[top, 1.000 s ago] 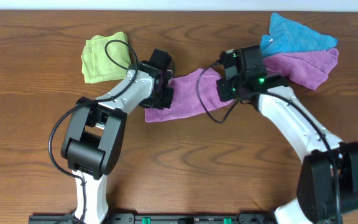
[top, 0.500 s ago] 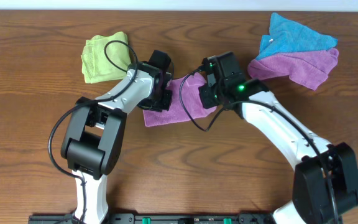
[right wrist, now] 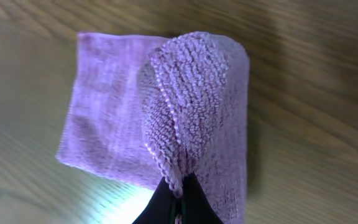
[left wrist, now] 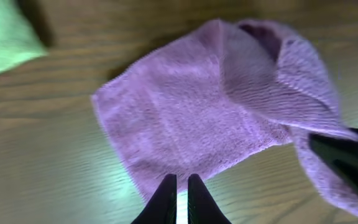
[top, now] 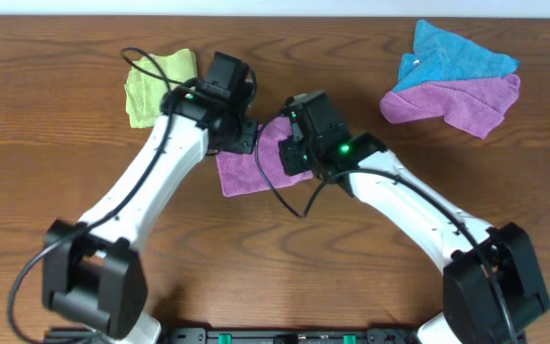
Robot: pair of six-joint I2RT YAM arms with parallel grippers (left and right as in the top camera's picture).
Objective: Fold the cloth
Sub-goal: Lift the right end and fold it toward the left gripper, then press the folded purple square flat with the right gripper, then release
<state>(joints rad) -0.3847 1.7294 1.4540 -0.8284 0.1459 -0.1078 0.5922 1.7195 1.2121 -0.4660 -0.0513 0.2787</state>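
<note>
Wood-grain table (top: 55, 191), cloth (top: 242, 174) pinched by right end effector (right wrist: 178, 186)

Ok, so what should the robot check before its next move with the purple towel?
1. Right gripper has a grip on the square magenta microfibre cloth: ok, a fold is pinched between its fingers.
2. Left gripper is free: ok, it holds nothing and hovers above the cloth.
3. Folded flap lies flat: not ok, it stands up, bunched.
4. Layer under the flap is smooth: cannot tell, the flap hides it.
5. Lime-green folded cloth is out of the way: ok, bare wood lies between.
</note>
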